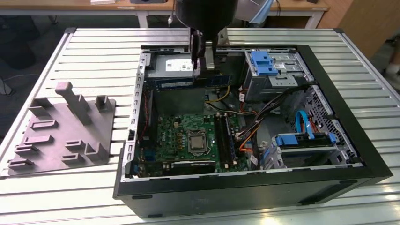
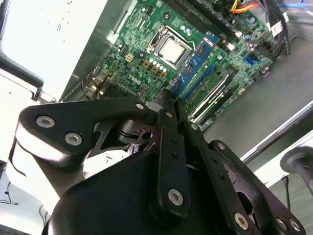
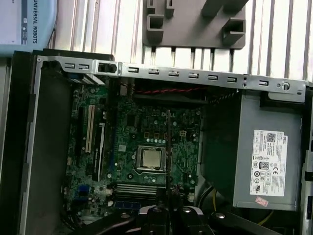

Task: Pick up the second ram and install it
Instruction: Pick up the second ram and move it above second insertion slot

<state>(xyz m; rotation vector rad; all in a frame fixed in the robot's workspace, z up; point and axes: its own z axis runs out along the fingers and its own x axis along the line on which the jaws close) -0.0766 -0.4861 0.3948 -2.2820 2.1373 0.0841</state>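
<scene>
Transport step: the second ram (image 1: 178,84) is held raised over the motherboard (image 1: 187,136), not yet seated.
The tool (image 1: 205,75) is clamped on the stick's middle; alignment with a free motherboard slot and a level press seem called for.

The work area is formed by a desk (image 1: 93,56) of pale ribbed metal profiles, behind which a wood-topped table (image 1: 50,6) on white legs (image 1: 142,18) is seen, with dark floor (image 1: 25,70) at the exterior view's left and a brown wooden panel (image 1: 366,23) at its right.
</scene>
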